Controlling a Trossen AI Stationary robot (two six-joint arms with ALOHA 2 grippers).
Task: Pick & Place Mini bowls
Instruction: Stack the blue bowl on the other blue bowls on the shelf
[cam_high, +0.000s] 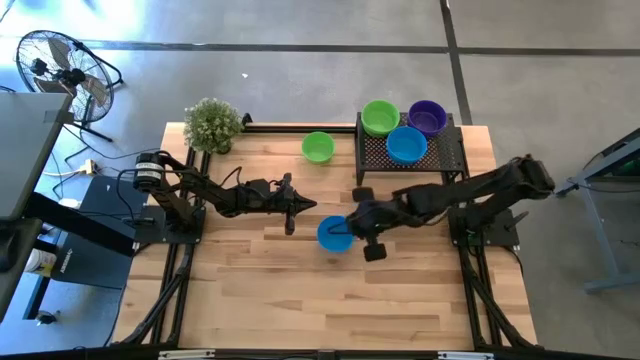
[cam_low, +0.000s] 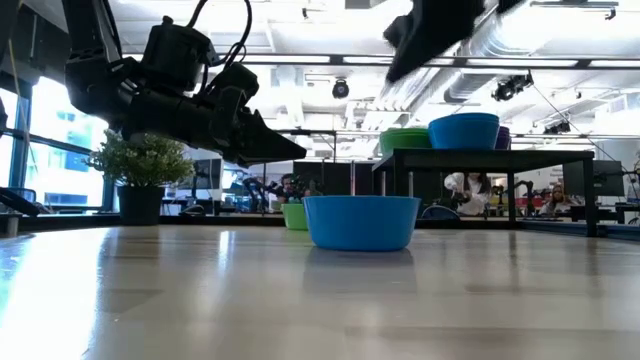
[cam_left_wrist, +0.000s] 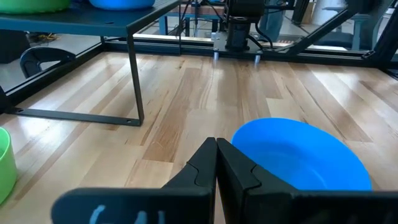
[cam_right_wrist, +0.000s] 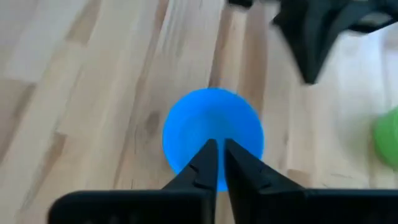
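A blue mini bowl (cam_high: 333, 236) stands upright on its base on the wooden table (cam_high: 250, 300), seen in the low view as the blue bowl (cam_low: 362, 222). My right gripper (cam_right_wrist: 217, 149) is shut and hangs well above this bowl (cam_right_wrist: 211, 127), pointing down at it without touching it. My left gripper (cam_high: 291, 212) is shut and hovers above the table to the bowl's left, with the bowl (cam_left_wrist: 305, 155) just beyond its fingertips (cam_left_wrist: 216, 146). A green bowl (cam_high: 318, 147) sits on the table by the far edge. Green (cam_high: 380, 117), purple (cam_high: 428, 116) and blue (cam_high: 406, 145) bowls rest on the black mesh rack (cam_high: 440, 158).
A potted plant (cam_high: 212, 125) stands at the table's far left corner. The rack on thin legs (cam_left_wrist: 138, 74) takes up the far right. Bare wood lies along the near half of the table. People sit in the room beyond the table (cam_low: 465, 185).
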